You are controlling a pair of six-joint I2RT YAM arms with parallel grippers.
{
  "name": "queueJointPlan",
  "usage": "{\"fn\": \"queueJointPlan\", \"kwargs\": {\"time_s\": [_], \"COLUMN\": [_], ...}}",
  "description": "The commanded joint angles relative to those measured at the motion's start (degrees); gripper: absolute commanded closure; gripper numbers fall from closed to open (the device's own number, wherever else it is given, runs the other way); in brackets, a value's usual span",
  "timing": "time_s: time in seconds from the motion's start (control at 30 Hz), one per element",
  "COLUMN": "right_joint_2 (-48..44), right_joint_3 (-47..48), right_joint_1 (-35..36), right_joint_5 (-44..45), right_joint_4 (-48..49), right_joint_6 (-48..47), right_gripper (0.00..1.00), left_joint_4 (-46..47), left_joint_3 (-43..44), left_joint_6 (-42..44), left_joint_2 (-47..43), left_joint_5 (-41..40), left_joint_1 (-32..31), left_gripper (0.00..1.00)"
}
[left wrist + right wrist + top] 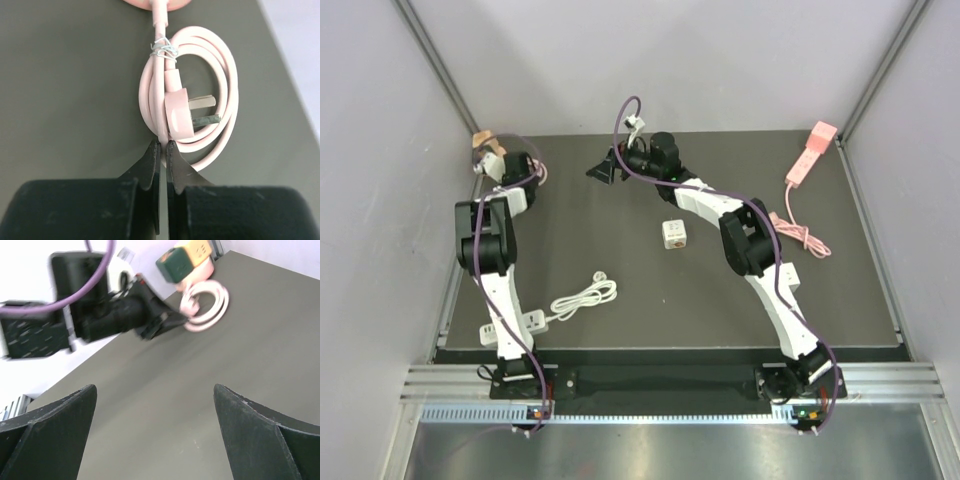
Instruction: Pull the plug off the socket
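Left tool (162,145): closed, tips against pink coiled cord (230,90), far-left corner of dark counter (720,300).
Task item: green-and-yellow plastic block plug (182,260), seated on pink socket (202,274) there; likely light, rigid, tight-fitting; pinch flat sides.
Right tool (155,390): wide open, empty.

top view looks down from behind the arm bases (525,375) over the whole table (650,290). left wrist view sits close above the pink coiled cord (230,90); right wrist view, low, faces it from farther off.
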Motion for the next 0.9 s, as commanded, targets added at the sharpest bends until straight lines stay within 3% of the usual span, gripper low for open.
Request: {"fn": "queueJointPlan", "kwargs": {"time_s": [0.0,0.2,0.33,0.53,0.63,0.73,0.8,0.87], "right_joint_2": [0.52,0.16,0.25,0.16,0.60,0.95,1.48,1.92], "right_joint_3": [2.49,2.14,2.14,1.97,2.05,2.40,2.75,3.02], "right_joint_1": [-0.51,-0.60,-0.60,-0.52,-0.60,-0.60,-0.52,-0.43], "right_joint_5": [-0.34,-0.34,-0.69,-0.69,-0.60,-0.69,-0.86,-0.78], "right_joint_4": [1.53,0.48,0.39,0.21,0.30,1.26,1.71,1.45], "right_joint_6": [-0.50,-1.29,-1.29,-1.20,-0.68,0.72,1.69,2.05], "right_gripper": [0.01,0.02,0.02,0.02,0.04,0.07,0.09,0.12], "left_joint_4": [0.53,-0.86,-7.18,-4.21,-4.29,-6.31,-7.98,-11.32], "left_joint_3": [-9.81,-18.19,-19.95,-29.52,-35.24,-38.85,-39.56,-38.68], "left_joint_6": [3.26,6.42,3.02,3.96,5.37,6.77,8.61,9.94], "left_joint_2": [-9.38,-18.52,-20.29,-28.35,-34.32,-39.78,-41.73,-44.45], "left_joint_5": [1.72,0.13,3.99,10.86,11.12,11.99,12.87,13.32], "left_joint_1": [-3.68,-10.18,-11.51,-11.86,-11.86,-11.77,-11.69,-11.68], "left_gripper": [1.00,1.00,1.00,1.00,0.78,0.45,0.32,0.30]}}
